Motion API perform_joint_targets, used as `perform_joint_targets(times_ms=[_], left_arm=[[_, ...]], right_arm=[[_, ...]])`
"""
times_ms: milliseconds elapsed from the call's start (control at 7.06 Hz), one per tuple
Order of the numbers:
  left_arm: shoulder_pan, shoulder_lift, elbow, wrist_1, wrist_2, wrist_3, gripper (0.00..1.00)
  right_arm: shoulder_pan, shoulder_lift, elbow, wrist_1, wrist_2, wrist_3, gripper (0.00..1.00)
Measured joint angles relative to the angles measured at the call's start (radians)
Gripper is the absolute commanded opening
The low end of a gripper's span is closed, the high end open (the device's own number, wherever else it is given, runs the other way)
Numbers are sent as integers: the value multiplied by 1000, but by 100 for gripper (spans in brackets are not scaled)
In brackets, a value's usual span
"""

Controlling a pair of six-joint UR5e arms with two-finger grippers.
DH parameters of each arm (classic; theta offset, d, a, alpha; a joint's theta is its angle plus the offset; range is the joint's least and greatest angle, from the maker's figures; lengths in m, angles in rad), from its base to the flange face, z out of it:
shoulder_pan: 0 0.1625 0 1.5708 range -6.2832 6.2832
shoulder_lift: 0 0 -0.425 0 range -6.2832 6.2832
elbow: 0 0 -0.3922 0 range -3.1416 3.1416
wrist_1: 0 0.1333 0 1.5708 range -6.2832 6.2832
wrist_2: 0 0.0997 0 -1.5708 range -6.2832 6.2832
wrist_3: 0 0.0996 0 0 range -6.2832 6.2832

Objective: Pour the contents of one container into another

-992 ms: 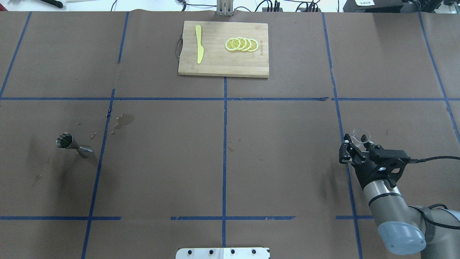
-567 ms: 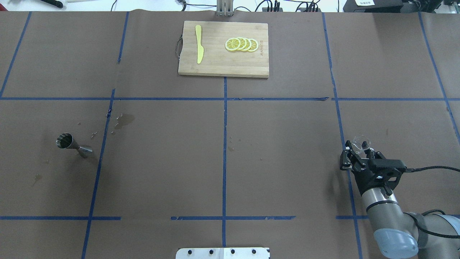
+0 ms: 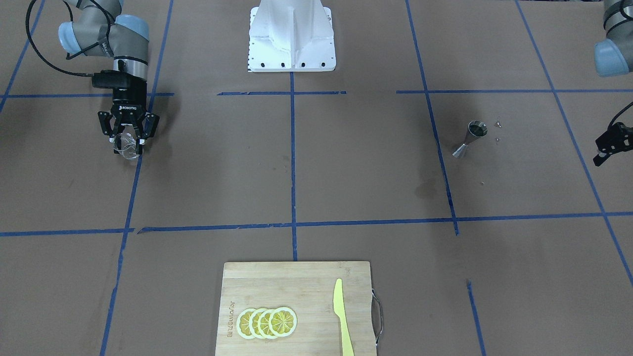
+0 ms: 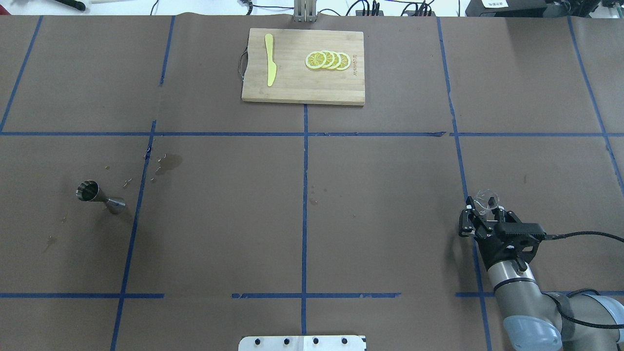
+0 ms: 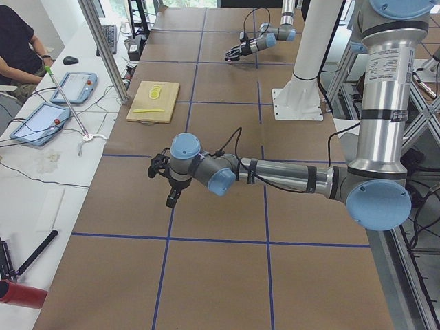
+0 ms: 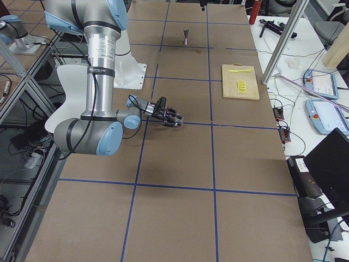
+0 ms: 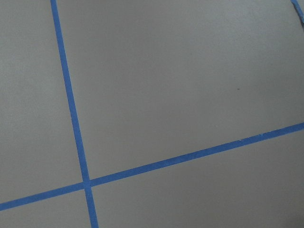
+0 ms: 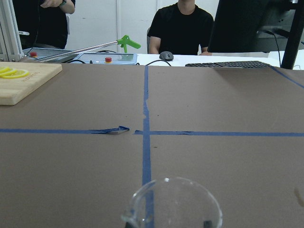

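Well apart from the jigger [image 4: 90, 191], the right gripper [image 4: 484, 207] clasps the clear glass [image 4: 486, 199] upright, presumably to carry it over unspilled.

clear glass [image 8: 173, 204]: base cut off by the right wrist view's lower edge; contents cannot be told.
left gripper [image 3: 607, 147]: partly cut by the front-facing view's right edge; how the jaws stand cannot be told.
jigger [image 6: 186, 36]: tiny at the right-side view's top; contents unreadable.
person [image 8: 181, 26]: head cut off at the top edge.
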Motion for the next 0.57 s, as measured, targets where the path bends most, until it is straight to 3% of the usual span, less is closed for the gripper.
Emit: perform_joint_targets(times_ms=[283,425,567], left_arm=[[0,1,-4,-1,2,-5,100],[0,1,-5,-2,3,-5,100],[0,1,-5,-3,4,-6,100]], right_arm=[[-4,-1,-12,0,1,1,27],[-6,-1,-16,9,1,1,45],[-7,-3,-20,33,-1,0,55]])
